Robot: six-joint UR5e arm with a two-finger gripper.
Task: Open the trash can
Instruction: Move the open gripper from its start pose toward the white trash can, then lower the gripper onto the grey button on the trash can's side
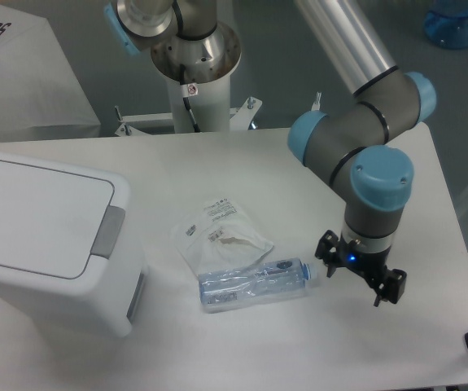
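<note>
The trash can point(50, 244) is a large white boxy bin at the left of the table. Its flat lid point(34, 216) lies shut, and the grey push-button tab point(109, 232) sits on the rim facing right. My gripper point(360, 273) hangs over the table at the right, pointing down, far from the bin. Its two black fingers point(394, 287) stand apart with nothing between them.
A clear plastic water bottle point(254, 283) lies on its side between the bin and the gripper. A crumpled white packet point(221, 236) lies just behind it. The arm's base column point(193, 57) stands at the table's far edge.
</note>
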